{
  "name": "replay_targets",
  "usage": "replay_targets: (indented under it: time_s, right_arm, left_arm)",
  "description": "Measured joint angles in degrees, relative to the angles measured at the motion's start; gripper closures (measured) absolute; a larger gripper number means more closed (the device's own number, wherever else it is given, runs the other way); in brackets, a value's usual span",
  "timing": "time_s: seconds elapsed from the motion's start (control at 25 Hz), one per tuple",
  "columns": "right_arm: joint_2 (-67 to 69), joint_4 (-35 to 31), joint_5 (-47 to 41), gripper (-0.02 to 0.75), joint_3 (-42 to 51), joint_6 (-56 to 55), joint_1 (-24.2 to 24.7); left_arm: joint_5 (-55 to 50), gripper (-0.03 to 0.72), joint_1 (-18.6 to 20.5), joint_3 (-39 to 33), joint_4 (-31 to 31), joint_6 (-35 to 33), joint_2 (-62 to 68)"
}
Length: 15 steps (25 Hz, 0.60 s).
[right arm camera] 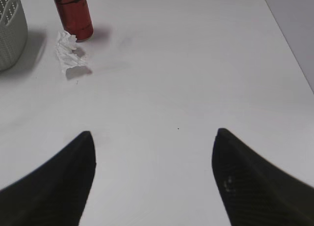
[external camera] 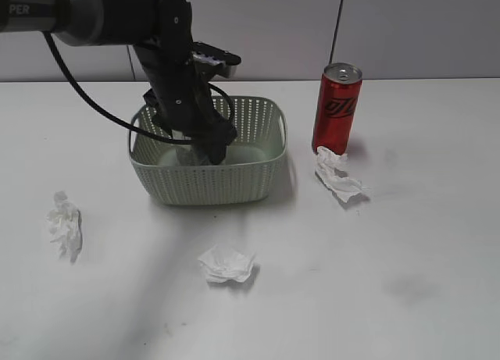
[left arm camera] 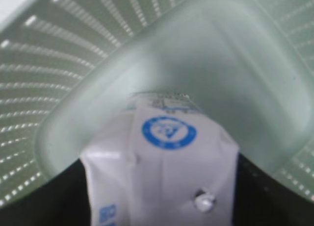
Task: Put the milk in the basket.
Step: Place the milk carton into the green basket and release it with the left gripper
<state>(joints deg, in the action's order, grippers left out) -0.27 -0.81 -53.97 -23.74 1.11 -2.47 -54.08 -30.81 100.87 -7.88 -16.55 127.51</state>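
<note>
White-and-blue milk carton (left arm camera: 162,162) being let go by left gripper (external camera: 212,151), lowered inside pale green basket (external camera: 258,172), seemingly so release drops it onto the floor. Right gripper (right arm camera: 154,138) wide open, empty, over bare table (right arm camera: 196,64), well apart from red can (external camera: 337,106).

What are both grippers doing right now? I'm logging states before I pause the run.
Left gripper: opening to let go of the milk, down inside the basket.
Right gripper: open, holding nothing, over the table.
</note>
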Motion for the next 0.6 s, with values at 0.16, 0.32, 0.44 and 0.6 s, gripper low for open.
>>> replay_targets:
  time_s: [0.16, 0.32, 0.44, 0.6]
  right_arm:
    - [0.00, 0.00, 0.00, 0.150, 0.00, 0.00, 0.00]
    - [0.00, 0.00, 0.00, 0.150, 0.00, 0.00, 0.00]
    - [0.00, 0.00, 0.00, 0.150, 0.00, 0.00, 0.00]
    - [0.00, 0.00, 0.00, 0.150, 0.00, 0.00, 0.00]
  left_arm:
    - [-0.31, 0.053, 0.00, 0.00, 0.00, 0.00, 0.00]
    - [-1.01, 0.042, 0.00, 0.00, 0.05, 0.01, -1.17]
    - [-1.34, 0.041, 0.00, 0.33, 0.18, 0.01, -3.94]
    - [-4.39, 0.041, 0.00, 3.24, 0.85, 0.49, -7.42]
